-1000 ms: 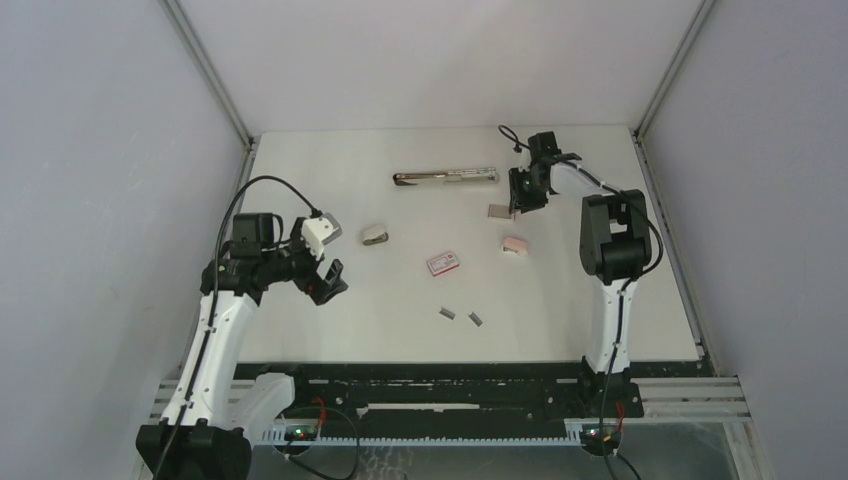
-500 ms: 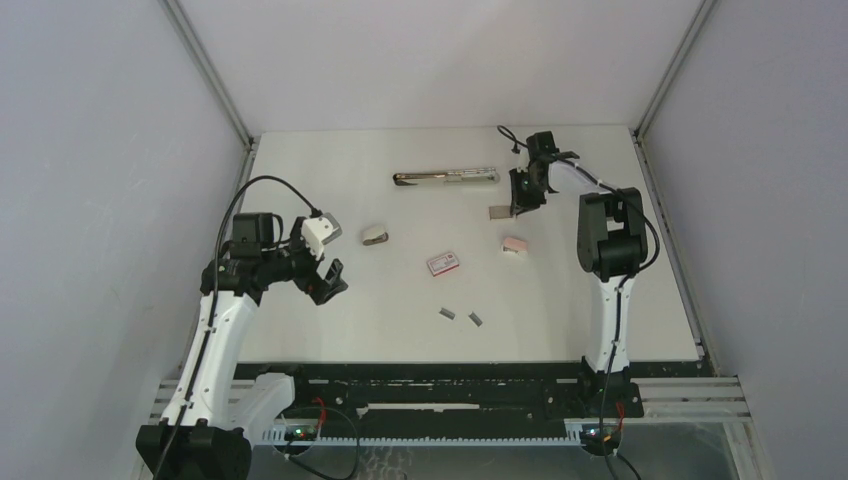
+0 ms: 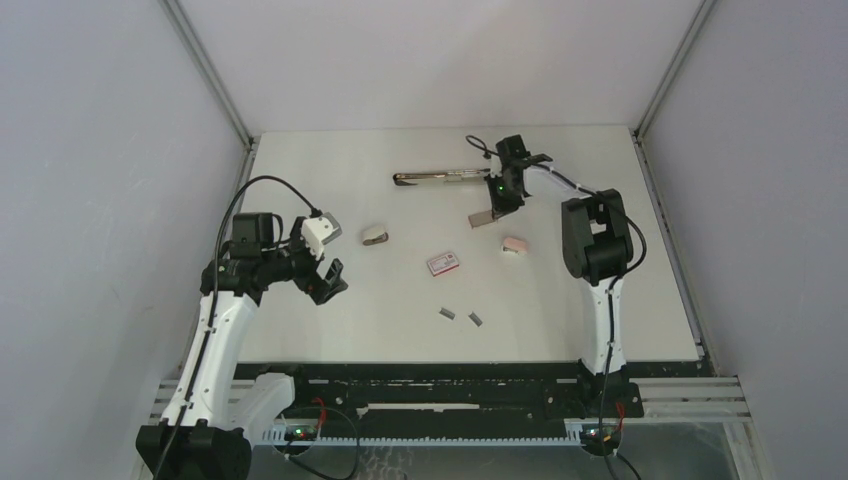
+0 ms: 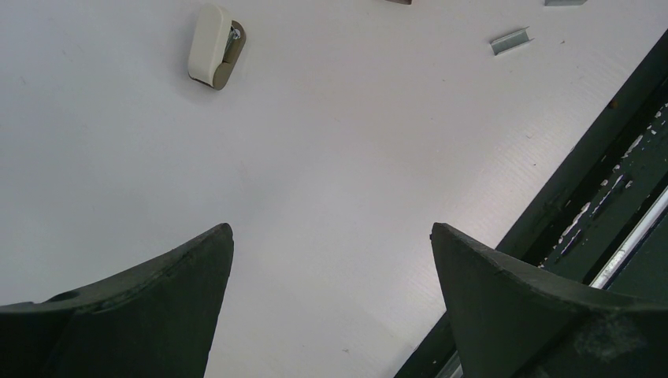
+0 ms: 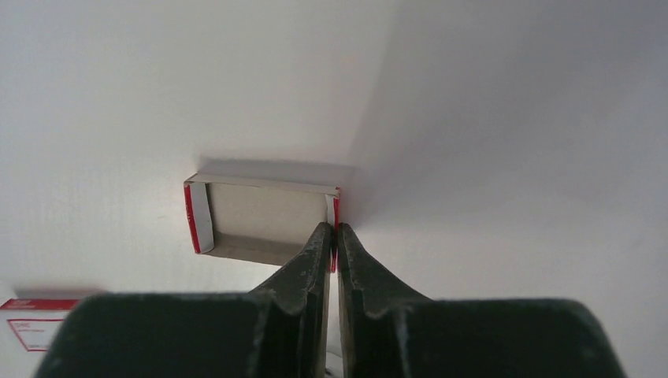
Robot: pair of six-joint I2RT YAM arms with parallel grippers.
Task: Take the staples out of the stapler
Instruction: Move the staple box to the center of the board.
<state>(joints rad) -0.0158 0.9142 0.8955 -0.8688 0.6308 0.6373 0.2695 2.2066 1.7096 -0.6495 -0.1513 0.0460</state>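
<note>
No legible text in any view. Red-and-white box (image 5: pixel 24 331), lower left of right wrist view: red-framed label, faint tiny print, unreadable. Same box, centre of top view: print too small. Cardboard tray (image 5: pixel 260 216), mid-frame: faces plain.

Wide-spread left gripper (image 4: pixel 331 230), small white stapler (image 4: pixel 211 46) and staple strip (image 4: pixel 510 41) beyond

The top camera looks down from high behind the arm bases over the whole table (image 3: pixel 330 180). The left wrist camera faces the tabletop past the left gripper (image 4: pixel 331 228), sharing the staple strip (image 4: pixel 510 41) ahead of it. The right wrist camera sights closely along the right gripper (image 5: pixel 334 228) at the open cardboard tray (image 5: pixel 260 220), also shared.
</note>
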